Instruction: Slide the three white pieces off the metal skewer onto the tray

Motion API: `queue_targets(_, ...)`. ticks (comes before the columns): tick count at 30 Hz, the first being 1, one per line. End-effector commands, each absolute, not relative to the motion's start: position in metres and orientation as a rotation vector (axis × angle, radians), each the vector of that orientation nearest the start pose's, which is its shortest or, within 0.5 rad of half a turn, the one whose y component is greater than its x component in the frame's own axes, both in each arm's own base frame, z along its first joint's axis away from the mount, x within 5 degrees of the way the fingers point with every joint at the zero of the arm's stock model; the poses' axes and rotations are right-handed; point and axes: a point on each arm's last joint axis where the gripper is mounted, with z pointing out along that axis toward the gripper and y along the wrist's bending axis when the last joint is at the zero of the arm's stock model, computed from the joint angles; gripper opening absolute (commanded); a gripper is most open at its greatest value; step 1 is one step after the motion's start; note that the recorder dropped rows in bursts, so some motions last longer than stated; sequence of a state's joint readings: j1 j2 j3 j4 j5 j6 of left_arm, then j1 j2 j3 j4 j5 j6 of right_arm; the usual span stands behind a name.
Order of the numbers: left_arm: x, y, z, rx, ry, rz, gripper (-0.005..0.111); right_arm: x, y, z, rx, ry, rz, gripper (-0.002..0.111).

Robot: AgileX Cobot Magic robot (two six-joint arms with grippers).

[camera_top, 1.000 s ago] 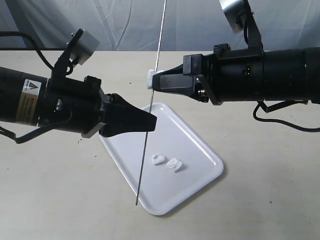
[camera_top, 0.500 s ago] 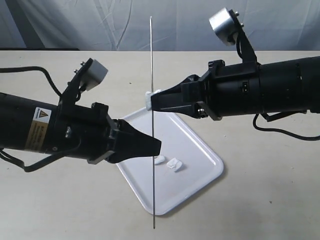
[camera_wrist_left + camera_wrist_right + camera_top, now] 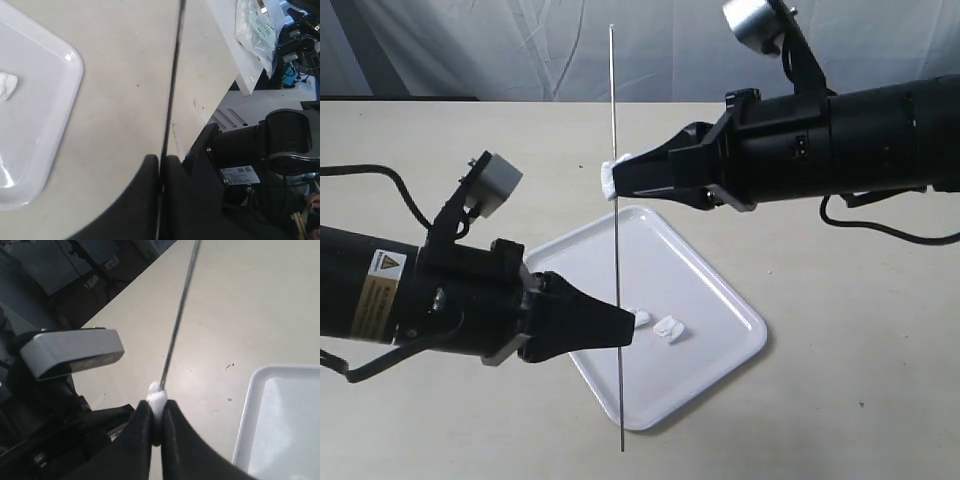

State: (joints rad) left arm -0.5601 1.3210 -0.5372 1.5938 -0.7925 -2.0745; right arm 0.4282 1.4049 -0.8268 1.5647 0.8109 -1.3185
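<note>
Clamps skewer (image 3: 617, 230) in left gripper (image 3: 628, 328), jaws pressed together on the rod, lower centre of frame. Left wrist view confirms rod nipped between the dark fingers. Holds it about upright, lower tip showing just below near corner of tray (image 3: 710, 275), probably so anything pushed down lands on or close to the tray.

Pinches last piece (image 3: 608, 180) in right gripper (image 3: 617, 182), upper centre, jaws closed on the white lump with rod running through it. Probably gripped so it can be stripped along the rod while the other arm anchors.

Shows two pieces (image 3: 669, 328) already off, lying side by side mid-tray, just right of the left fingertips. Judged about two-thirds done.

Versus half a second back:
- Left arm lower in frame, grip nearer rod's bottom tip.
- Right gripper and last piece slightly higher and further left.
- Rod about as upright as then.

Versus a second back:
- Tilt gone; then leaning, top to the right.
- Two pieces on tray unmoved.
</note>
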Motion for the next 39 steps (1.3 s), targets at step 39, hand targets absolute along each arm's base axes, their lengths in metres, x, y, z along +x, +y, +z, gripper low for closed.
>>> queue_targets(39,0.122,-0.143,0.190,0.649,2.471,-1.134,0.000,0.267,0.162,0.331,-0.440,1.937,0.931,-0.001)
